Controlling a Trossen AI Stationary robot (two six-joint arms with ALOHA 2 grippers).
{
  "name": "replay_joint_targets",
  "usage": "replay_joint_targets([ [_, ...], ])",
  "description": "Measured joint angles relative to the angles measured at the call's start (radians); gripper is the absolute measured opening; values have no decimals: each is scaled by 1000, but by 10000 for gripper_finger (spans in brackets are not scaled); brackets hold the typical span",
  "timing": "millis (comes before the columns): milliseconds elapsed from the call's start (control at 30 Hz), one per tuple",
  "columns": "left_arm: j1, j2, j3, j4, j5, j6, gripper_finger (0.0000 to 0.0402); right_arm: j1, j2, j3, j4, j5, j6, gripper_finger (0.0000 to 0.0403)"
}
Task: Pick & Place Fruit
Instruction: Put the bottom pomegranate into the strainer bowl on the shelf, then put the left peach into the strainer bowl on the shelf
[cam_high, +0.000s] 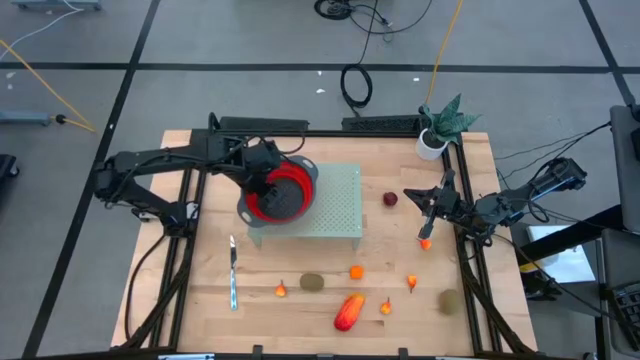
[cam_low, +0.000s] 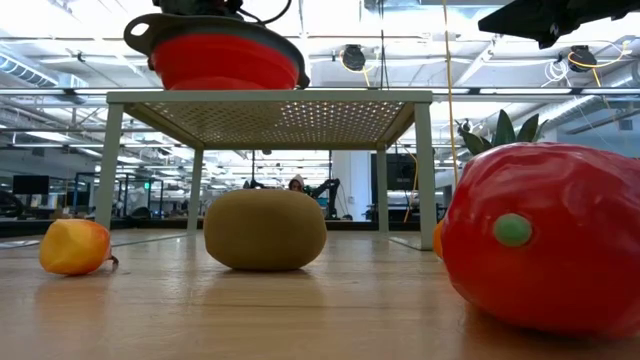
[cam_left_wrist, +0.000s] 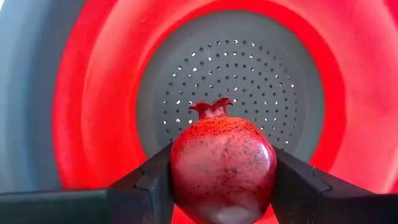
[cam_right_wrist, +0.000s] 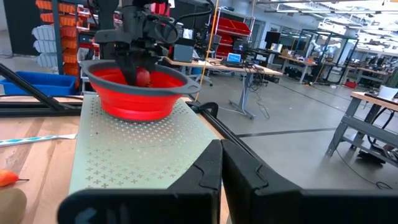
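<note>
left gripper (cam_left_wrist: 221, 186) clasps pomegranate (cam_left_wrist: 222, 167) over red bowl (cam_left_wrist: 93, 93), hidden from above

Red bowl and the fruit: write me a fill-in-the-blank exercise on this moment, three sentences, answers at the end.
1. The left gripper holds a dark-red pomegranate over the inside of the red ____.
2. The red bowl stands on the perforated pale-green ____.
3. The slim silver knife lies on the wooden table, on the ____ arm's side.

Missing words: bowl; stand; left
</note>
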Motion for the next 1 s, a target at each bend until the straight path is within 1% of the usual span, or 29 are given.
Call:
replay_joint_targets([
  [300, 0, 1, 0, 0, 0, -1, 254, 0, 0, 0, 0, 0, 0, 0],
  [500, 9, 1, 18, -5, -3, -33, 262, 0, 0, 0, 0, 0, 0, 0],
  [733, 4, 0, 148, -4, -7, -6, 231, 0, 0, 0, 0, 0, 0, 0],
  [867, -23, 0, 217, -5, -46, -48, 206, 0, 0, 0, 0, -1, 0, 0],
  [1000, -76, -1, 253, -2, -72, -100, 175, 0, 0, 0, 0, -1, 0, 0],
])
